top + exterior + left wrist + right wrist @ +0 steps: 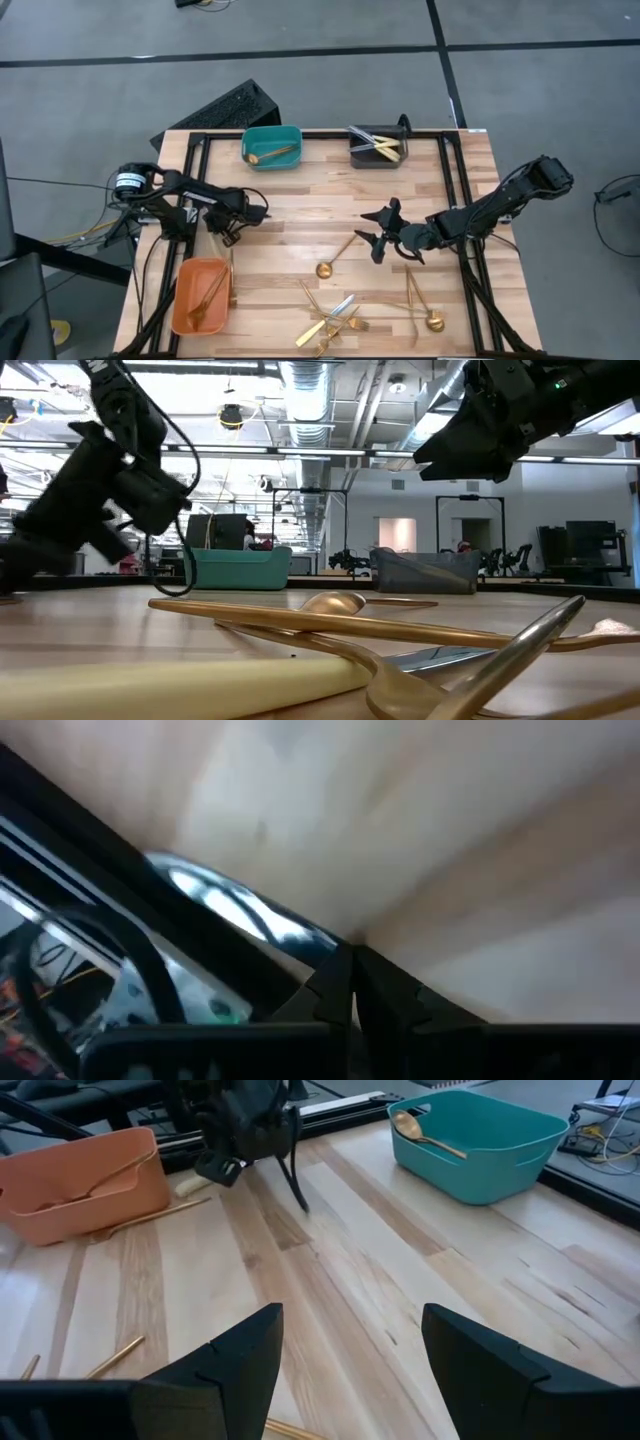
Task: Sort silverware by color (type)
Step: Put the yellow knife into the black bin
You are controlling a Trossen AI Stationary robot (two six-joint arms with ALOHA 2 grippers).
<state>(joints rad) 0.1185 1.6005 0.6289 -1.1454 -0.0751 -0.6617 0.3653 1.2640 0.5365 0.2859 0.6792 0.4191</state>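
Gold silverware lies on the wooden table: a spoon (335,258) mid-table, a crossed heap of forks and knives (330,320) at the near edge, and a spoon with another piece (424,308) to its right. A teal bin (272,147) holds a spoon (425,1135), a grey bin (378,147) holds knives, and an orange bin (200,295) holds forks. My left gripper (230,232) is shut on a thin piece of silverware and points down just beyond the orange bin's far rim. My right gripper (350,1350) hangs open above mid-table, near the lone spoon.
One gold piece (150,1218) lies on the table beside the orange bin's right wall. Black frame rails (450,190) run along the table's left, right and far sides. Bare wood stretches between the two grippers and toward the far bins.
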